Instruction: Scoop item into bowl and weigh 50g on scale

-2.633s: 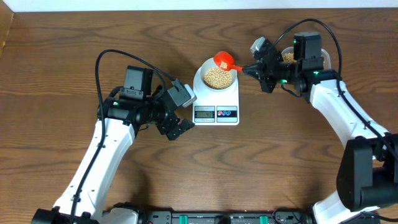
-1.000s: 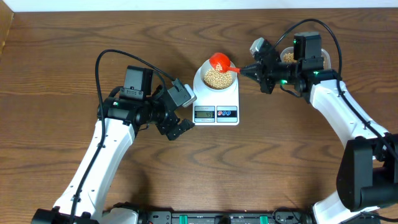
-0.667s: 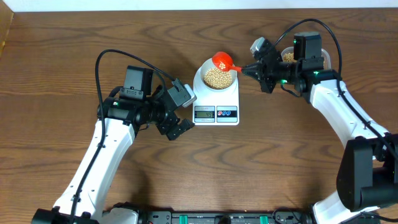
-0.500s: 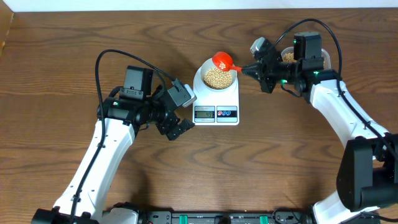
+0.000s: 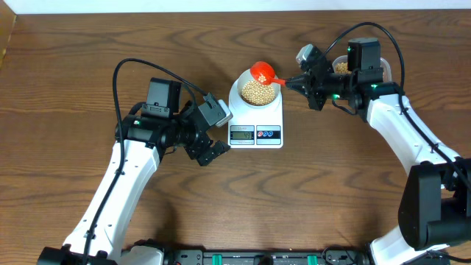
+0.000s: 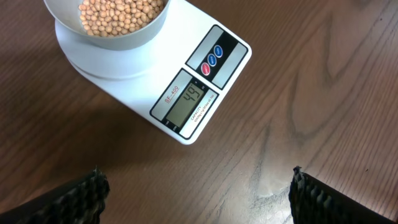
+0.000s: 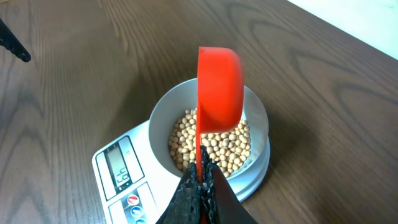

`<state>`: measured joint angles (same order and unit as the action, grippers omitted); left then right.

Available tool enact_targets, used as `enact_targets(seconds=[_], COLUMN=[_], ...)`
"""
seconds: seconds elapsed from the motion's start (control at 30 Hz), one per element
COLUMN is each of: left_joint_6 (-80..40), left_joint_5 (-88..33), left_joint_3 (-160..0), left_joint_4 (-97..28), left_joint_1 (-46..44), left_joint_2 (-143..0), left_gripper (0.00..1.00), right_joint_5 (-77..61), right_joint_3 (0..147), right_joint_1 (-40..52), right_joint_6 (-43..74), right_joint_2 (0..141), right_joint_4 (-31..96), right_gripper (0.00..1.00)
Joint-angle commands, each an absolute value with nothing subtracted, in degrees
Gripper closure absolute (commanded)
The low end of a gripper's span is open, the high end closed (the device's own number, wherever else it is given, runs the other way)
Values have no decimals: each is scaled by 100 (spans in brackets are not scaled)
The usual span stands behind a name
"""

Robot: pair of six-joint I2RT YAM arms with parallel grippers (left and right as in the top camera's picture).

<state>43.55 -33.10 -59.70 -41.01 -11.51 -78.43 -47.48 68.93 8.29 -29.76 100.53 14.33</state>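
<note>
A white bowl of beige beans stands on the white scale, whose display reads 49. My right gripper is shut on the thin handle of a red scoop. The scoop is tipped on its side over the bowl's far rim. In the right wrist view the scoop hangs above the beans, with the right gripper pinching its handle. My left gripper is open over bare table by the scale's display end, its fingers wide apart with nothing between them.
A clear tub with more beans sits behind the right arm near the table's far edge. Black cables loop over both arms. Bare wooden tabletop lies to the left and in front of the scale.
The red scoop has jiggled slightly left and right over the bowl's rim. Both arms otherwise stay where they were, and the left gripper stays open.
</note>
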Motion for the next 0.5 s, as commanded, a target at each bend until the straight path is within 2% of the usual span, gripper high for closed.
enact_targets(seconds=[0.0,0.27,0.37,0.47], left_joint_6=[4390,4390,4390,4390], left_joint_5=[-3387,-3387,-3387,-3387], left_joint_3=[-6099,-6099,-6099,-6099], left_joint_4=[-4106,-4104,-4106,-4104], left_joint_1=[-1131,-1131,-1131,-1131], left_joint_2=[-7843,-7843,-7843,-7843], left_gripper=[5,5,5,5], right_joint_5=[-4711,-4713,-5319,-4812], right_joint_3=[6921,6921,6923,6921], right_joint_1=[878,878,856,864], right_joint_6=[-3028,-3028,-3030,-3030], right_joint_2=[9900,9900,9889,9902], right_joint_4=[1439,1435,1417,1472], right_gripper=[99,99,99,99])
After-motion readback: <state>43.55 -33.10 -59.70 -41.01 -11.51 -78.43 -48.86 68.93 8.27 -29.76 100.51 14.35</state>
